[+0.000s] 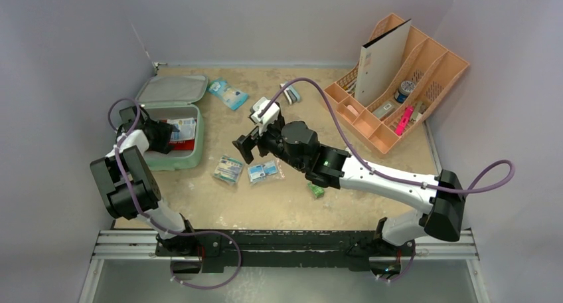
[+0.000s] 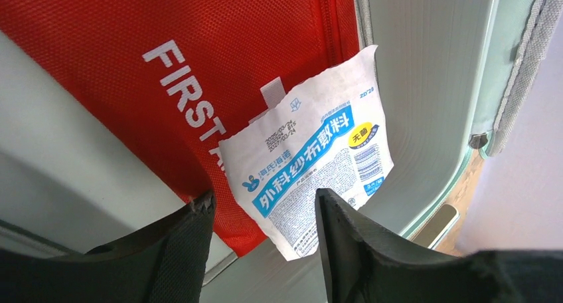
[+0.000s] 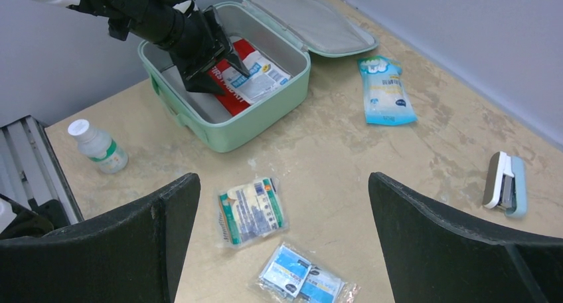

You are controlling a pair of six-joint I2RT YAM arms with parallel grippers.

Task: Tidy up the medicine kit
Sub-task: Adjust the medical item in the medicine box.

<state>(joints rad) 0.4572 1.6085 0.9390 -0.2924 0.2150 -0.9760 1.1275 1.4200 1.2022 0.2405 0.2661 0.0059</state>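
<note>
Right gripper, spread and empty, hovers above loose packets not yet packed; left gripper, spread, over medicine kit containing red pouch, white packet.

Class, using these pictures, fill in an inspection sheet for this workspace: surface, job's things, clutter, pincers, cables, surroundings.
Surface: tan tabletop, blotchy.
Job's things: mint-green medicine kit, lid open, holding a red pouch with a white packet lying on it.
Clutter: blue pouch, green-striped packet, packet of blue sachets, small bottle and stapler loose on the table; peach organizer rear right.
Pincers: left pincer open inside the kit, over the white packet; right pincer open wide above mid-table.
Cables: purple cables loop along both arms.
Surroundings: grey walls; metal rail at near edge.
</note>
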